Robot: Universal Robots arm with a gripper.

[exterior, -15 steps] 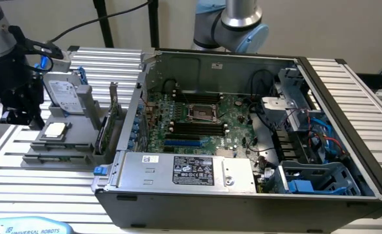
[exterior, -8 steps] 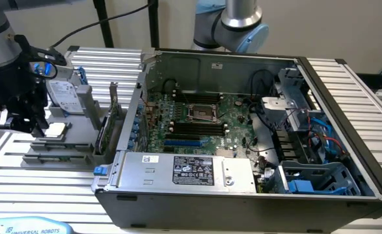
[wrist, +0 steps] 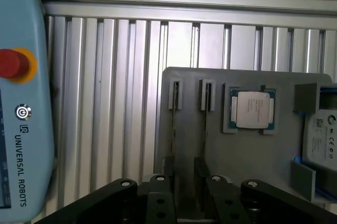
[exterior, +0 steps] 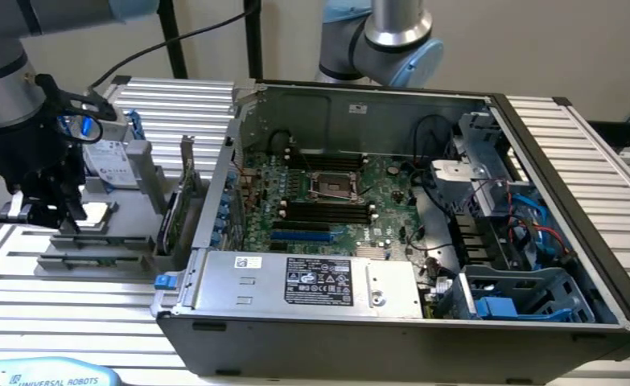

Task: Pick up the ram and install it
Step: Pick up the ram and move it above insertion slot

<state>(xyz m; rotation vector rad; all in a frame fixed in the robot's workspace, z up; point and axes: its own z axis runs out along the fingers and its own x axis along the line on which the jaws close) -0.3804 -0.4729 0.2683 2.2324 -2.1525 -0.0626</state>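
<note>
A plain beige wall (exterior: 551, 48) stands behind. The surface (exterior: 67, 305) is made of ribbed silver aluminium slats, evenly and softly lit, with pale glare along the ridges.

— What is the desk (wrist: 105, 103) made of?
— Ribbed bare aluminium, smooth, with a dull sheen.
— And the holder tray (wrist: 247, 155)?
— Matt grey plastic. The processor chip (wrist: 253, 109) has a brushed silvery metal lid.
— The computer case (exterior: 401, 338)?
— Dark matt painted metal outside, bare grey sheet metal inside. The power supply (exterior: 228, 281) is pale metal.
— The gripper (wrist: 184, 163)?
— Matt black, with shiny screw heads (wrist: 125, 184). The teach pendant (wrist: 26, 129) is smooth pale-blue plastic with a glossy red button (wrist: 10, 63).
</note>
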